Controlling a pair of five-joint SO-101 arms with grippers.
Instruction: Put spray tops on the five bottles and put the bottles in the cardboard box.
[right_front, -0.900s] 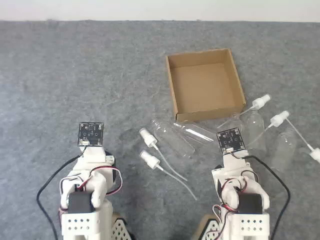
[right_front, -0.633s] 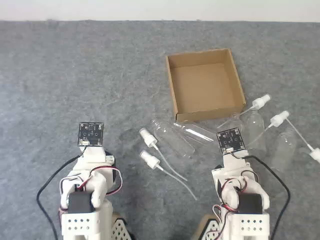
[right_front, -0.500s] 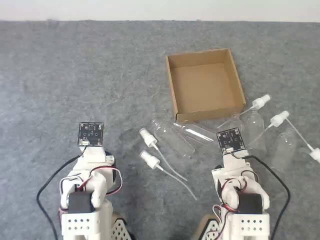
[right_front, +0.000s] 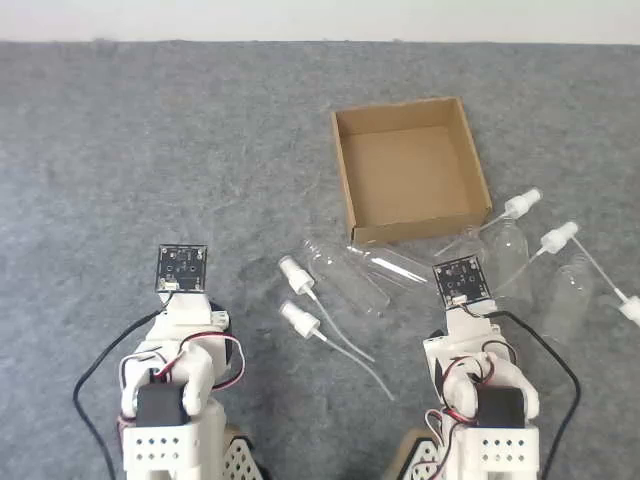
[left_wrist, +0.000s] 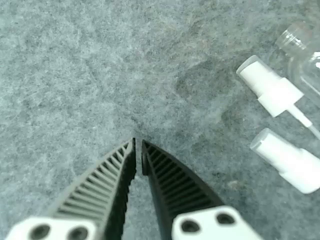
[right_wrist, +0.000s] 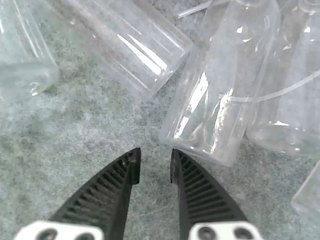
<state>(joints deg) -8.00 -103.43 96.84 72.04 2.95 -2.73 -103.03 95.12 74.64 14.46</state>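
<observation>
Clear plastic bottles (right_front: 345, 275), five by our count, lie uncapped on the grey surface (right_front: 150, 150) just in front of the cardboard box (right_front: 420, 231). Five white spray tops (right_front: 297, 273) lie loose among them. Both arms sit folded at the near edge. We see the left pincer (left_wrist: 138, 141) all but clenched on nothing, and the right pincer (right_wrist: 154, 152) slightly parted, unladen, near a bottle's base.
</observation>
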